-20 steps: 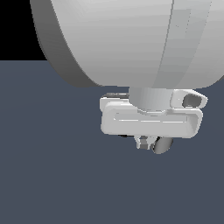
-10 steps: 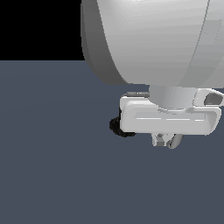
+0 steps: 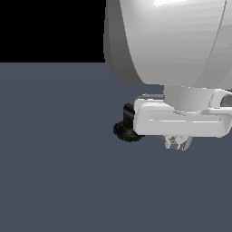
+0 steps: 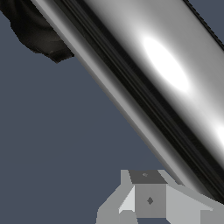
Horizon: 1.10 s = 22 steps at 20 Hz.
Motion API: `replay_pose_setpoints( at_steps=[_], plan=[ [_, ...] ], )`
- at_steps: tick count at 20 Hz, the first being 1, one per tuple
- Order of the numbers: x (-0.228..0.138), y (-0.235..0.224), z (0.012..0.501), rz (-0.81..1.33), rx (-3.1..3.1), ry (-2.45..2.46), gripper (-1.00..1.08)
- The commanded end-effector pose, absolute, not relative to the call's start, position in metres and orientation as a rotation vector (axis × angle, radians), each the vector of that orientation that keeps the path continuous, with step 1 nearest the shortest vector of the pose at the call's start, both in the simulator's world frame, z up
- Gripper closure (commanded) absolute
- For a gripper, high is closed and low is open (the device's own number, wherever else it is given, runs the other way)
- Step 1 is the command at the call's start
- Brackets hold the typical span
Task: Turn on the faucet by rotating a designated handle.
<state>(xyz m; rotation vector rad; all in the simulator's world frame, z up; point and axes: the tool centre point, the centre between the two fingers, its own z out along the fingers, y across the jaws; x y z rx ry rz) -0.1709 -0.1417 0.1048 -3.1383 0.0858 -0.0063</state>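
Chrome handle [image 4: 166, 74], one; faucet [image 3: 128, 124], one.

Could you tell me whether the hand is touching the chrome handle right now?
Cannot tell: the wrist view shows the handle beside a finger without a plain gap, and the exterior view hides it.

The frame is crossed diagonally by the handle [image 4: 166, 74], a shiny chrome cylinder seen very close, with a bright highlight along its length and dark reflected bands beside a lighter grey strip. A black, rough-edged part of the faucet [image 4: 37, 33] is seen at one corner, partly hidden behind the bar. Grey-white blocky parts of the claw [image 4: 148, 199] are seen at the frame's edge, just beside the bar; whether they touch it cannot be told. The plain dark blue-grey table [image 4: 57, 144] fills the rest.
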Motion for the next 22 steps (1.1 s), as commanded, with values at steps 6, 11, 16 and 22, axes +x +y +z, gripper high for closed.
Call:
replay_pose_setpoints(
  at_steps=[6, 11, 16, 22],
  plan=[
    [-0.149, -0.164, 0.104, -0.011, -3.141, 0.087, 1.08],
    [-0.136, -0.177, 0.104, -0.010, -3.141, 0.088, 1.08],
    [-0.124, -0.191, 0.103, -0.008, -3.141, 0.091, 1.08],
    [-0.109, -0.206, 0.102, -0.006, -3.140, 0.093, 1.08]
  ],
)
